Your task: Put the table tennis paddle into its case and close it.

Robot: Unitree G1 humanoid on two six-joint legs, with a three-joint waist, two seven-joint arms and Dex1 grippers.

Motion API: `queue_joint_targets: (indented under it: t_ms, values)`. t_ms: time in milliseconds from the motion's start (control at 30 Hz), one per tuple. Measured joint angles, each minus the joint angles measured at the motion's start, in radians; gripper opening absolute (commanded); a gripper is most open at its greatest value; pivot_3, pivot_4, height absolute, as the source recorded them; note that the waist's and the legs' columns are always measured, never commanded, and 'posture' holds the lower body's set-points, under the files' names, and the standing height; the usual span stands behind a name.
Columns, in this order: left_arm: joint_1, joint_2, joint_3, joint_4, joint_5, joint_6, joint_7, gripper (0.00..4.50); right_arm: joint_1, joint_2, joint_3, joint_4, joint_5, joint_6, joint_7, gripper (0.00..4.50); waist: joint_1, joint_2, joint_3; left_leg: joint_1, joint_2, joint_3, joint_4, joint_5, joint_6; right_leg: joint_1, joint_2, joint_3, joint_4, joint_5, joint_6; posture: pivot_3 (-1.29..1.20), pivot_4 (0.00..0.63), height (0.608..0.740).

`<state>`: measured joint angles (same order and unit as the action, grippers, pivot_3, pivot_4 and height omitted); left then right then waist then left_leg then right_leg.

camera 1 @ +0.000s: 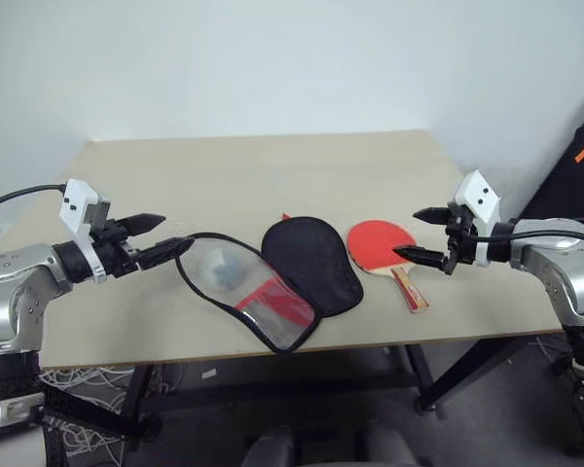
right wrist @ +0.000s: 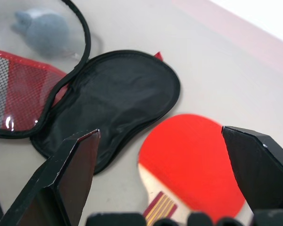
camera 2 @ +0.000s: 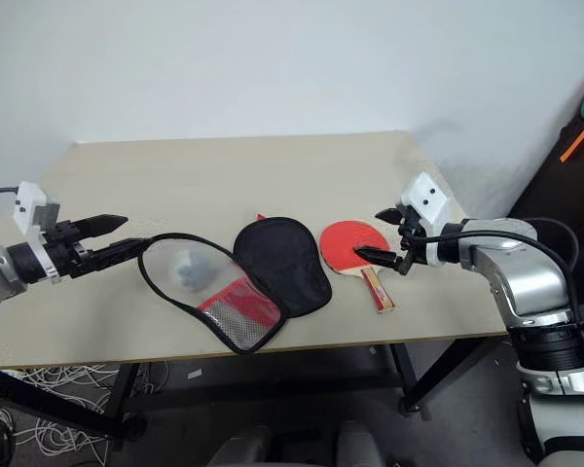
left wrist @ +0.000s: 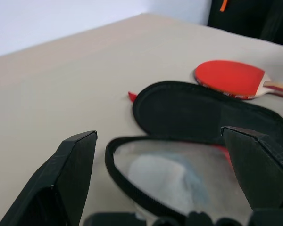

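Flat on the tan table [camera 1: 273, 165] lies the table tennis paddle [camera 1: 378, 243], red round face up, its pale wooden handle with a red stripe pointing toward five o'clock. Just at its nine o'clock the case [camera 1: 311, 263] lies unzipped, black lining up, its clear-and-mesh flap spread further left. Both the left gripper [camera 1: 162, 236] and the right gripper [camera 1: 416, 234] hover with fingers apart, holding nothing.

Case [camera 1: 292, 272] open flat mid-table [camera 1: 273, 165]; paddle [camera 1: 382, 243] just right of it; ball [camera 1: 224, 270] inside left flap
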<state>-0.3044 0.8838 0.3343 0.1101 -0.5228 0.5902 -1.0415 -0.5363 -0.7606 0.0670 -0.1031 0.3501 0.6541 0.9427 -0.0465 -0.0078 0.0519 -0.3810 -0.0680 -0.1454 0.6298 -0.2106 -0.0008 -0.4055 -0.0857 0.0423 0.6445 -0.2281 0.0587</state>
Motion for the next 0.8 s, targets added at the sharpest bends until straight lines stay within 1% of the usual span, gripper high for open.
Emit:
queue_joint_targets:
  t_ms: [100,267,533,800]
  values:
    - [0.033,0.0,0.007,-0.032,-0.006,0.011,0.008,4.48,0.0,0.001,0.011,0.0,-0.001,-0.001,0.0,4.5,0.0,0.0,0.0,0.0,0.006,0.001,0.0,0.0,0.0,0.0,0.0,0.0,0.0,0.0,0.0,0.0,0.0,0.739]
    - [0.05,-0.002,0.008,-0.04,-0.007,0.017,0.019,4.48,0.0,0.011,0.019,-0.005,-0.007,0.018,-0.027,4.5,0.001,0.0,0.0,0.0,0.006,0.001,0.0,0.0,0.0,0.001,0.0,0.0,0.0,0.0,0.0,0.0,0.0,0.739]
    - [-0.07,-0.005,-0.032,0.043,0.0,-0.005,0.004,4.48,0.033,-0.007,-0.02,-0.046,-0.007,0.071,-0.069,4.5,0.001,0.0,0.0,0.0,0.004,0.001,0.0,0.0,0.0,0.001,0.001,-0.001,0.0,0.0,0.0,0.0,0.0,0.739]
    - [-0.079,-0.019,-0.064,0.058,0.0,-0.015,-0.008,4.48,0.078,-0.047,-0.042,-0.072,-0.004,0.079,-0.069,4.5,0.001,0.0,0.0,0.0,0.006,0.003,0.0,0.0,0.0,0.001,0.001,0.0,-0.001,0.0,0.0,0.0,0.0,0.739]
